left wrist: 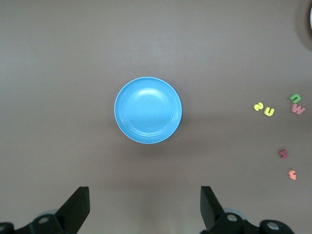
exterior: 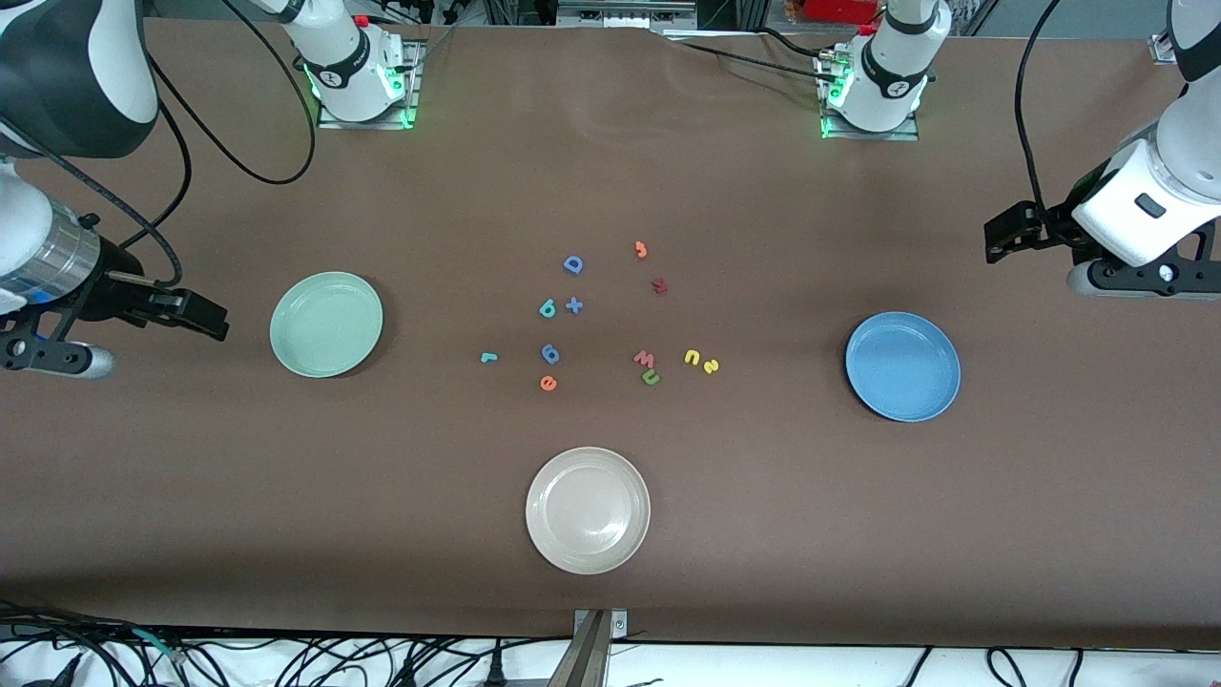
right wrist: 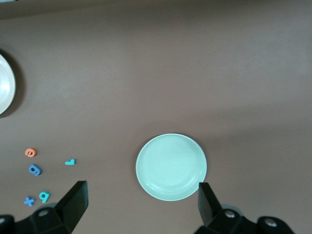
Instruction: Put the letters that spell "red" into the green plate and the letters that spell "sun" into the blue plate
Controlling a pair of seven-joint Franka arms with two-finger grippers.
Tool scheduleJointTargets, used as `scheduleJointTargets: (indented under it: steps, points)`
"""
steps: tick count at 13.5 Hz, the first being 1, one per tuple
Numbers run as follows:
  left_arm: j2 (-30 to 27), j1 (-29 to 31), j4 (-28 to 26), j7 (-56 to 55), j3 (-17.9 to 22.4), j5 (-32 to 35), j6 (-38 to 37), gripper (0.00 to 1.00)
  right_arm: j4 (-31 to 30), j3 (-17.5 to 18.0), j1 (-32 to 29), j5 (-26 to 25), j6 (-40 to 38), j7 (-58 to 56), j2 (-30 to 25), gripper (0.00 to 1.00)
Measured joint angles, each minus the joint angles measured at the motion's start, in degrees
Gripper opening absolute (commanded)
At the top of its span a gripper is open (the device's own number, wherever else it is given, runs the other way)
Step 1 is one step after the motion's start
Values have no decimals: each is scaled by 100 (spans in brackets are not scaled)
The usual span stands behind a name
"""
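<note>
The green plate (exterior: 326, 324) (right wrist: 171, 166) lies toward the right arm's end and the blue plate (exterior: 902, 366) (left wrist: 148, 110) toward the left arm's end, both bare. Between them lie the teal r (exterior: 488, 358) (right wrist: 70, 162), orange e (exterior: 548, 383) (right wrist: 30, 152), teal d (exterior: 548, 308) (right wrist: 45, 196), yellow s (exterior: 711, 365) (left wrist: 258, 107), yellow arch (exterior: 692, 358) (left wrist: 269, 112) and green arch (exterior: 651, 378) (left wrist: 294, 98). My right gripper (exterior: 205, 320) (right wrist: 141, 200) hangs open beside the green plate. My left gripper (exterior: 1002, 234) (left wrist: 145, 200) hangs open beside the blue plate. Neither holds anything.
A cream plate (exterior: 588, 510) sits nearest the front camera. Among the letters lie a blue D (exterior: 572, 264), blue plus (exterior: 573, 305), blue 6-like piece (exterior: 550, 354), orange 3 (exterior: 641, 250), dark red piece (exterior: 659, 285) and pink w (exterior: 645, 359).
</note>
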Motion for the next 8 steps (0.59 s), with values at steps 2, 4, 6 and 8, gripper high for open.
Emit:
scheduleJointTargets:
  steps: [2, 4, 6, 8]
  points:
    - [7, 0, 0, 0, 0, 0, 0, 100, -2, 72, 17, 0, 0, 101, 0, 100]
    - [9, 0, 0, 0, 0, 0, 0, 100, -3, 73, 16, 0, 0, 105, 0, 100]
    - [11, 0, 0, 0, 0, 0, 0, 100, -3, 73, 13, 0, -1, 105, 0, 100]
    - [12, 0, 0, 0, 0, 0, 0, 100, -3, 73, 13, 0, -4, 105, 0, 100]
